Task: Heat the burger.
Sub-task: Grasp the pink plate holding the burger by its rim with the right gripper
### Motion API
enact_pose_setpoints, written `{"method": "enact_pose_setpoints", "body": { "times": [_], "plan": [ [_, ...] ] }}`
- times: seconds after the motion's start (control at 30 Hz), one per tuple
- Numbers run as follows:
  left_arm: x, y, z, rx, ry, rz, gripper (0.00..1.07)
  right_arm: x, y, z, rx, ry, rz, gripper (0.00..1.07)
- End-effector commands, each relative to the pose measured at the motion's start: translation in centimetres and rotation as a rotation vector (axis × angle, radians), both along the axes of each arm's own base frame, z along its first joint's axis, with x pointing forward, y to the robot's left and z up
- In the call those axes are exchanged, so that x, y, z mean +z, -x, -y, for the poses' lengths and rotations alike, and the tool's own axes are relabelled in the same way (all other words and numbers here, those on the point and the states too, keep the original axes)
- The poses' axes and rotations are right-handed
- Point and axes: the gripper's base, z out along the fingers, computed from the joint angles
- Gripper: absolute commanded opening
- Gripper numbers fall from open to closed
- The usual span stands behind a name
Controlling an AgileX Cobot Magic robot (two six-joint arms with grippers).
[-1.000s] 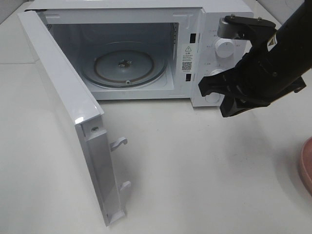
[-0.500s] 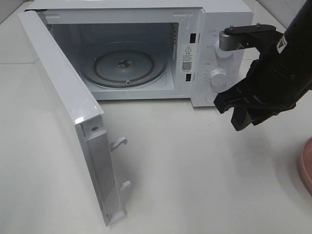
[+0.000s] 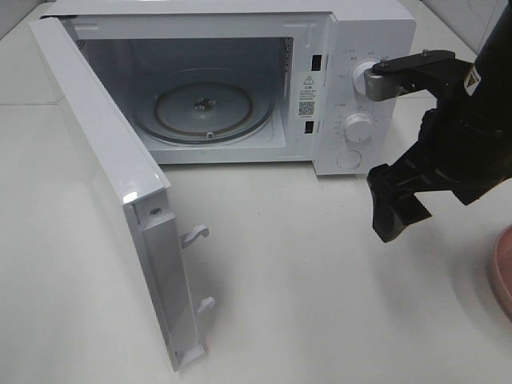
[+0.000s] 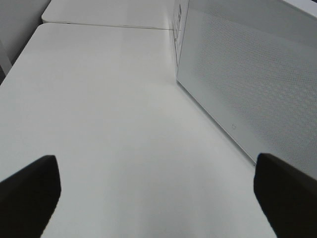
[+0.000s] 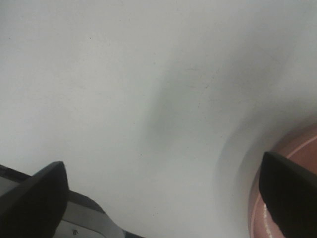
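Tabletop first: was white and carried all the rest. Then microwave, also white: stood at the back, with door swung wide open toward the front left. Showed inside a bare round glass turntable.

Next, black right arm: hung in front of the control panel. Held right gripper above the table, just before the panel. Had the claw spread wide, one finger high before the upper knob, the other low toward the table, pinching nothing. From the right wrist camera, saw only table and a piece of plate between the two fingertips.

Pink plate: lay at the right edge of the table, cut by the frame, near the right gripper.

Left gripper: seen only by its own wrist camera. Had the claw spread as well, only white table between the fingertips, dotted outer face of the door beside.

Smaller: lower knob, warning sticker, two latch hooks on the door edge.

Burger: appeared in no view; could not tell where.
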Motion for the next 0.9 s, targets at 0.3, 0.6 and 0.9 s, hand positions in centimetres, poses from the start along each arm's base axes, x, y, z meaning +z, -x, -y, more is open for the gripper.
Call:
{"method": "enact_pose_setpoints", "body": {
  "times": [0.3,0.6,0.9],
  "plan": [
    [0.0,0.3,0.0,-0.004,0.0,0.029,0.98,0.1,-0.5,3.1,-0.103,0.036,-0.058,0.95],
    [0.0,0.3,0.0,-0.004,0.0,0.029,0.98,0.1,-1.2,6.0,-0.219,0.038,-0.073,0.9],
    [0.0,0.3,0.0,-0.004,0.0,0.029,0.98,0.0,-1.0,8.4,-0.312,0.053,-0.13,0.87]
  ]
}}
